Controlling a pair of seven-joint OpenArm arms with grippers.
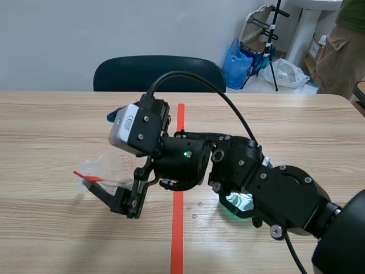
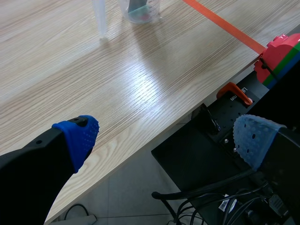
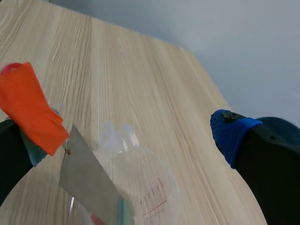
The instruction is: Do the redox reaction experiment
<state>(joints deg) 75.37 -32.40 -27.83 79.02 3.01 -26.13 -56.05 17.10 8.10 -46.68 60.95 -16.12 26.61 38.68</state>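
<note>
The left tool (image 2: 166,138) hangs over the near edge of the surface (image 2: 117,84), its blue pads spread wide and holding nothing. Ahead of it stand a clear tube (image 2: 100,18) and a clear beaker (image 2: 140,9). The right tool (image 3: 133,136), past the red tape line (image 1: 178,240), is spread wide over a clear measuring beaker (image 3: 150,192). A grey metal strip (image 3: 89,183) leans in that beaker. Its orange end (image 3: 30,110) rests against one finger, while the other finger is well apart from it.
</note>
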